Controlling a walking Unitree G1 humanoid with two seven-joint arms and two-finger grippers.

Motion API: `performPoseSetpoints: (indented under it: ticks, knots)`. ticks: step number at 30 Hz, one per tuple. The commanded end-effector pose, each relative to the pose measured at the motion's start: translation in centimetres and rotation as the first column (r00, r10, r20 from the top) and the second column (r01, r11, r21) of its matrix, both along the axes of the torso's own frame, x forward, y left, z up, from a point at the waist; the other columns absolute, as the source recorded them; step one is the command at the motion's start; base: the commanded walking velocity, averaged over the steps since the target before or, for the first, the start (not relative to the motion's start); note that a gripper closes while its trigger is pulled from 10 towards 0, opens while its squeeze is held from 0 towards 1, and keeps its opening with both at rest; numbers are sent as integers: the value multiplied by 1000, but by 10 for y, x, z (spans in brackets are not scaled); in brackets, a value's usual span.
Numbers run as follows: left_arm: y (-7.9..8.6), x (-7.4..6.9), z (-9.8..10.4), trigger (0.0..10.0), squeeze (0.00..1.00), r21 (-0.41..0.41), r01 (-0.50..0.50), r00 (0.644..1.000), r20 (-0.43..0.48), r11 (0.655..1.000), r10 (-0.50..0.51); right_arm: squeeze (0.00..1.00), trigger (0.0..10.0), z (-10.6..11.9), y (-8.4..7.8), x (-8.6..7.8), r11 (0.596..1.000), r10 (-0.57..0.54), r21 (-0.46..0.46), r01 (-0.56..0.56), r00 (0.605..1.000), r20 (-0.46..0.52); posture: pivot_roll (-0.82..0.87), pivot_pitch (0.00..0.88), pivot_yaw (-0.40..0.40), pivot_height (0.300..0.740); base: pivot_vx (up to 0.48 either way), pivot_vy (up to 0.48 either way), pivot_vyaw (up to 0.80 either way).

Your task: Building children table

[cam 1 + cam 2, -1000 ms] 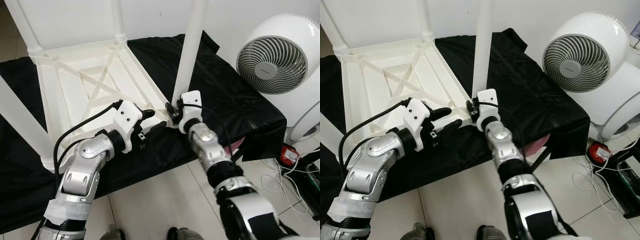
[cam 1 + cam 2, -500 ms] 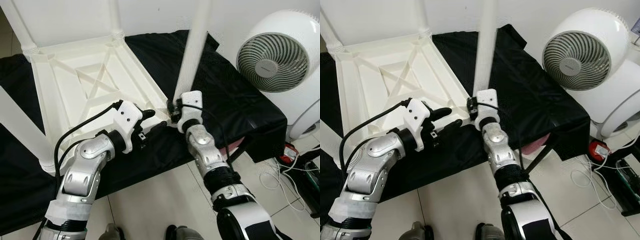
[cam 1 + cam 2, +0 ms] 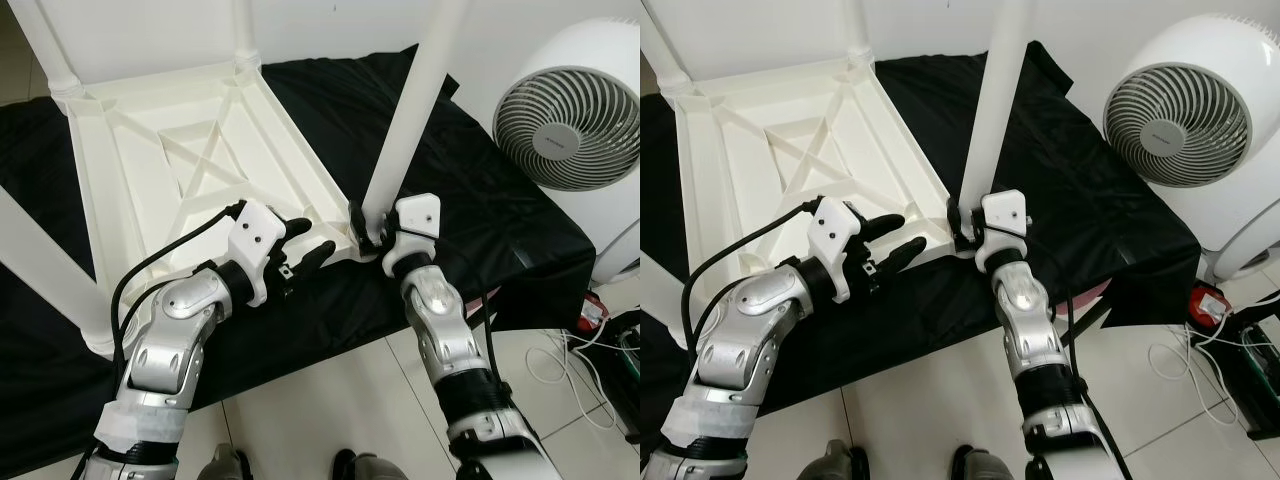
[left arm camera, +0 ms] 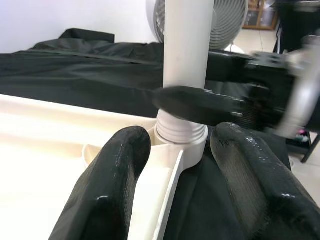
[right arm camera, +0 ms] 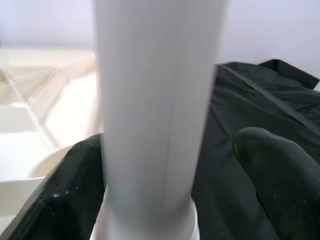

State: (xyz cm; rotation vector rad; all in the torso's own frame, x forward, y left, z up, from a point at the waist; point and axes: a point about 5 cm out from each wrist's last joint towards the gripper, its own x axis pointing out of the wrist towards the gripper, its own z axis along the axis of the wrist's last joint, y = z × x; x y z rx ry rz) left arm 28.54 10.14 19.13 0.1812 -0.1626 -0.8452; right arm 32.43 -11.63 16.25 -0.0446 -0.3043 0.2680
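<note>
The upturned table lies on a cloth, legs up. One leg stands in its near right corner, between the right gripper's fingers. The left gripper sits just left of that corner; a fan stands far right

We find no text, label, brand, number or sign that can be read in any view. The hub badge on the white fan carries a small mark, too small and blurred to make out.
</note>
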Motion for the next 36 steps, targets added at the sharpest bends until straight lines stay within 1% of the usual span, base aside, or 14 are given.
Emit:
performPoseSetpoints:
  ticks: [1, 4, 9, 11, 15, 17, 20, 21, 22, 25, 27, 29, 31, 36]
  knots:
    - [6, 2, 0, 10000, 0, -23, -129, 992, 10, 991, 129, 0, 10000, 2, -4, -13, 1000, 29, 1, -29, 999, 40, -17, 147, -27, 740, 0, 0, 0]
    - [7, 2, 1, 10000, 0, -22, -133, 991, 11, 991, 133, 0, 10000, 1, -5, -18, 999, 33, -1, -33, 998, 50, -22, 149, -23, 740, 0, 0, 0]
    - [16, 3, 3, 10000, 0, -61, -182, 983, 8, 981, 183, 0, 10000, -1, -10, -47, 996, 86, -15, -86, 994, 66, -34, 153, -12, 740, 0, 0, 0]
    - [18, 3, 4, 10000, 0, -74, -196, 980, 5, 978, 197, 0, 10000, -1, -10, -51, 995, 102, -27, -101, 992, 67, -34, 153, -12, 740, 0, 0, 0]
    - [34, 1, 6, 10000, 0, -126, -301, 953, -5, 945, 303, 0, 10000, 0, -11, -58, 988, 146, -65, -142, 987, 61, -40, 160, -1, 740, 0, 0, 0]
    - [34, 1, 6, 10000, 0, -126, -301, 953, -5, 945, 303, 0, 10000, 0, -11, -58, 988, 146, -65, -142, 987, 61, -40, 160, -1, 740, 0, 0, 0]
    - [44, -5, 9, 10000, 0, -183, -396, 915, 2, 900, 404, 0, 10000, 3, -8, -60, 985, 166, -69, -161, 984, 61, -36, 163, 1, 740, 0, 0, 0]
    - [44, -5, 9, 10000, 0, -183, -396, 915, 2, 900, 404, 0, 10000, 3, -8, -60, 985, 166, -69, -161, 984, 61, -36, 163, 1, 740, 0, 0, 0]
    - [42, -13, 9, 10000, 0, -223, -420, 902, 0, 879, 431, 0, 10000, 2, -2, -63, 978, 197, -83, -193, 979, 55, -26, 167, -2, 740, 0, 0, 0]
    - [41, -15, 9, 10000, 0, -234, -422, 901, -4, 876, 433, 0, 10000, 2, 0, -64, 975, 211, -87, -206, 976, 50, -26, 167, -2, 740, 0, 0, 0]
    - [35, -20, 5, 10000, 0, -233, -396, 914, -12, 888, 405, 0, 10000, 1, 4, -67, 963, 258, -89, -254, 965, 40, -10, 172, -9, 740, 0, 0, 0]
    - [26, -30, 0, 10000, 0, -217, -337, 940, -20, 916, 341, 0, 10000, 0, 11, -72, 936, 344, -88, -341, 939, 13, -2, 173, -13, 740, 0, 0, 0]
    - [24, -34, -4, 10000, 0, -207, -312, 949, -31, 927, 312, 0, 10000, 0, 12, -73, 920, 383, -88, -382, 924, -2, -1, 172, -12, 740, 0, 0, 0]
    - [25, -35, -6, 10000, 0, -212, -317, 948, -42, 924, 316, 0, 10000, 0, 12, -72, 918, 386, -92, -385, 922, -5, -1, 170, -11, 740, 0, 0, 0]
